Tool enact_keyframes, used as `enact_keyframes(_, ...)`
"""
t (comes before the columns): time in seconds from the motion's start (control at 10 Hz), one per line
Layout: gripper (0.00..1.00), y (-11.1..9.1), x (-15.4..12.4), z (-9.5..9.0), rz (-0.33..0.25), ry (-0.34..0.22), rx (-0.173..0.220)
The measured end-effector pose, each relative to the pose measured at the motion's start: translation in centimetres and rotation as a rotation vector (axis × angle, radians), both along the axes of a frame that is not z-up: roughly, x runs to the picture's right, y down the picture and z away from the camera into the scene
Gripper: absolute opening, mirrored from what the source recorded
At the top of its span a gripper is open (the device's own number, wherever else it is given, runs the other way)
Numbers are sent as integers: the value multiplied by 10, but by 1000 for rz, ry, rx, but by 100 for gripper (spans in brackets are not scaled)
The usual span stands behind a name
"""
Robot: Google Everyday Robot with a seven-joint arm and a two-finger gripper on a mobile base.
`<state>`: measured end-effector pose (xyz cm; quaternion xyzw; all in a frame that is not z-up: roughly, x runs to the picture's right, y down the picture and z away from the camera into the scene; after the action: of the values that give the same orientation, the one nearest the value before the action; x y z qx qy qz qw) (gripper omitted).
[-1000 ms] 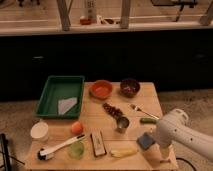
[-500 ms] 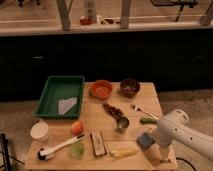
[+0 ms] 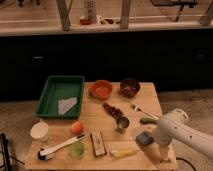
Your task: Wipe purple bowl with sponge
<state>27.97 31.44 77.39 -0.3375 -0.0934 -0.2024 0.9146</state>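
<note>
The purple bowl [image 3: 130,86] sits at the far right of the wooden table [image 3: 150,100], next to the orange bowl [image 3: 101,89]. The blue-grey sponge [image 3: 144,138] lies near the table's front right, just left of my white arm [image 3: 179,132]. My gripper [image 3: 159,146] is at the lower end of the arm, low over the front right corner and right beside the sponge. Whether it touches the sponge does not show.
A green tray [image 3: 50,92] holds a white cloth [image 3: 67,105] at the back left. A metal cup [image 3: 122,123], grapes [image 3: 113,109], a fork [image 3: 141,111], a dark block [image 3: 97,143], a banana [image 3: 123,152], an orange fruit [image 3: 76,127], a white bowl [image 3: 39,130] and a brush [image 3: 59,147] lie around.
The arm has stayed in about the same place. On the table, only the sponge has moved, slightly back.
</note>
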Motion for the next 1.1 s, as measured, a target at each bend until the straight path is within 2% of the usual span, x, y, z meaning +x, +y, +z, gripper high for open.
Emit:
enact_keyframes(0.3,80,-4,-3,-6,-8,-9,-12)
enact_keyframes(0.9,80,-5,-14,-6,-21,-34,-32)
enact_keyframes(1.1,70,-5,-18,-4,-28,-41,-36)
